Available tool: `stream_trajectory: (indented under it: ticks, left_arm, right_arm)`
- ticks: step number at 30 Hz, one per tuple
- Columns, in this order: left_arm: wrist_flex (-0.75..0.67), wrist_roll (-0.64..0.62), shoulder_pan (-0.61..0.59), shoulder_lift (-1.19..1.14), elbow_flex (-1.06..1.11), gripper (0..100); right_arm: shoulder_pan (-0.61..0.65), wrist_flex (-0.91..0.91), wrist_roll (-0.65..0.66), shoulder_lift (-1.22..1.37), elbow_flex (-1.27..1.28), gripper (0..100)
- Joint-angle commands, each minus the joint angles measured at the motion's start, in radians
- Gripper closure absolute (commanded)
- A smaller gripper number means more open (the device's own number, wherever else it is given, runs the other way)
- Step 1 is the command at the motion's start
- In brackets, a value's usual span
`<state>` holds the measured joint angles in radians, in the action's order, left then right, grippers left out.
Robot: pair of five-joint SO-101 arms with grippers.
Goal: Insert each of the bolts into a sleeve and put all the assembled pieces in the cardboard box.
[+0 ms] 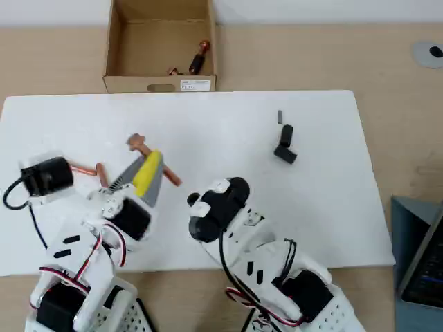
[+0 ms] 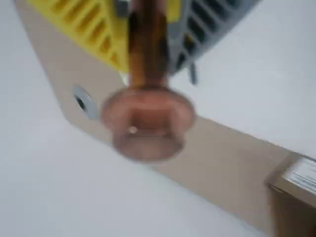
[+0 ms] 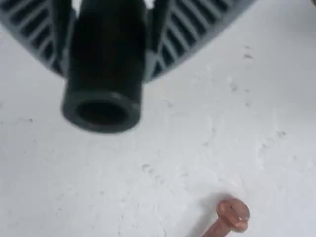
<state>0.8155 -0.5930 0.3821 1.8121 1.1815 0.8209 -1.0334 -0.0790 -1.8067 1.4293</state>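
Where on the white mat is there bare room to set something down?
Bare mat lies between the left gripper and the loose sleeves, and right of those sleeves. It is crowded around the left gripper, where loose bolts lie.

Both arms are white printed shells around black servo blocks: the left arm (image 1: 69,243) trails red, white and black wires plus a black cable loop, and the right arm (image 1: 266,259) has black cables with red wires near its base. The left gripper (image 2: 148,44) pairs a yellow ribbed finger (image 2: 84,24) with a grey ribbed finger (image 2: 212,24). The right gripper (image 3: 106,44) has two grey slatted fingers (image 3: 197,29).
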Motion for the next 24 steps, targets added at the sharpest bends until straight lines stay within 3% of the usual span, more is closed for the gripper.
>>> stream_trajectory:
  ticks: [1, 7, 24]
  left_arm:
    - [-0.029, 0.038, 0.049, 0.010, -0.054, 100]
    - [-0.029, 0.124, 0.054, 0.012, 0.009, 100]
    - [-0.037, 0.124, 0.103, 0.012, 0.132, 100]
  right_arm:
    - [0.012, 0.028, 0.026, -0.111, -0.018, 98.9]
    - [0.012, 0.028, 0.025, -0.111, -0.039, 98.9]
    - [0.012, 0.028, 0.060, -0.111, -0.111, 98.9]
